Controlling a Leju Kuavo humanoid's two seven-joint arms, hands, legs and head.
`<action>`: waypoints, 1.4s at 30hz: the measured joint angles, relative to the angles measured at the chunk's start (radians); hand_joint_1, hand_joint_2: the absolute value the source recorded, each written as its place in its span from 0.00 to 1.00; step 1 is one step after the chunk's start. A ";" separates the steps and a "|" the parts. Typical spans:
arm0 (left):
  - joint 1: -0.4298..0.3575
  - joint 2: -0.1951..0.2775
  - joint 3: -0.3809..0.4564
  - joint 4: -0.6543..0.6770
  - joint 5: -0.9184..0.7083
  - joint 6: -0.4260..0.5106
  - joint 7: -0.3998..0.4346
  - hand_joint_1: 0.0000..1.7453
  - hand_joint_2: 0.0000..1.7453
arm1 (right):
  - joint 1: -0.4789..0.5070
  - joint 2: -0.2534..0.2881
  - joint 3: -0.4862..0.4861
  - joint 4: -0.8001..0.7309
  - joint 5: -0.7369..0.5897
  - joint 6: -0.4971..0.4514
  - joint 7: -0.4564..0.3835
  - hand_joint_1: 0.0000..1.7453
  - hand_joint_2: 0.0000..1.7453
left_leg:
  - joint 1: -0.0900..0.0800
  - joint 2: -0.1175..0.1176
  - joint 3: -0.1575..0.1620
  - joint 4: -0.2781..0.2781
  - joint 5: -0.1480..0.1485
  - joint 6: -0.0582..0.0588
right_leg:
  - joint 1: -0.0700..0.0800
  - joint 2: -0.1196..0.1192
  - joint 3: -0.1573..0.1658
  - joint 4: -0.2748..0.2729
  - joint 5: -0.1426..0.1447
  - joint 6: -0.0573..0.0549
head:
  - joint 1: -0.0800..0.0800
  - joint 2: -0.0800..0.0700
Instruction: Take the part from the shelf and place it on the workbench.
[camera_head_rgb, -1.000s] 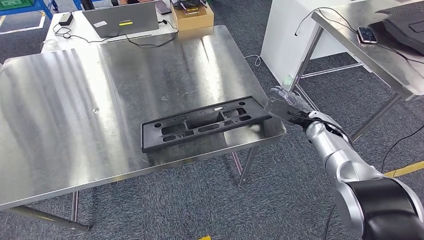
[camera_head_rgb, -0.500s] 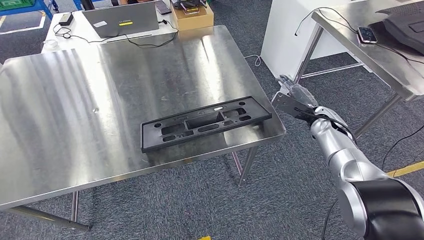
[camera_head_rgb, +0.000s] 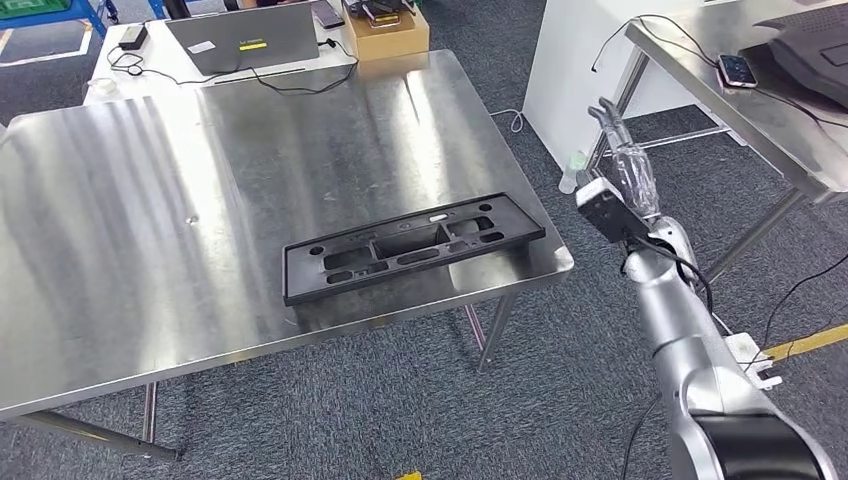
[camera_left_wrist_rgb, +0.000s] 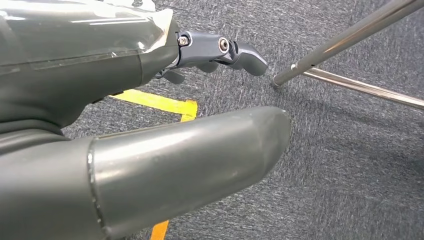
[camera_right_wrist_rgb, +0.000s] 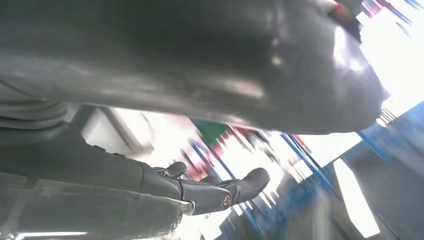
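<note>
Part (camera_head_rgb: 413, 247), lower centre of the frame on the workbench (camera_head_rgb: 150, 200), looks rigid, light plastic, best gripped at its long edges; right hand (camera_head_rgb: 625, 175) empty, fingers apart.

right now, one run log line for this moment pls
part: flat on workbench near front edge | right hand: raised off bench, empty | left hand: empty

counter (camera_head_rgb: 200, 180): I see brushed steel, glossy, with streaked reflections.
part (camera_head_rgb: 413, 246): matt black plastic, moulded, from what I see.
floor (camera_head_rgb: 400, 400): rough grey-blue carpet.
right robot hand (camera_head_rgb: 628, 172): I read it as under clear glossy film.
left robot hand (camera_left_wrist_rgb: 150, 125): smooth dark grey, slight sheen.
</note>
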 joint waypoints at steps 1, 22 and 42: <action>0.001 0.000 0.004 0.000 -0.003 -0.001 0.000 0.00 0.00 | 0.045 0.004 -0.006 -0.084 -0.013 -0.029 -0.006 0.00 0.00 | 0.000 0.000 0.000 0.000 -0.001 0.000 | 0.000 0.000 0.000 0.000 -0.001 0.000 | 0.000 0.000; 0.022 -0.012 0.094 -0.065 -0.081 -0.010 0.000 0.00 0.00 | 0.617 0.078 0.195 -0.787 -0.226 -0.282 -0.082 0.00 0.00 | 0.003 0.001 0.009 -0.001 -0.008 -0.003 | 0.001 0.002 0.009 0.000 -0.009 0.000 | 0.000 0.000; 0.049 -0.020 0.227 -0.070 -0.116 -0.090 0.000 0.00 0.00 | 0.763 0.154 0.217 -0.745 -0.222 -0.144 -0.082 0.00 0.00 | 0.043 0.006 0.012 0.000 0.011 -0.047 | -0.045 0.004 0.074 0.024 -0.080 0.049 | 0.001 0.000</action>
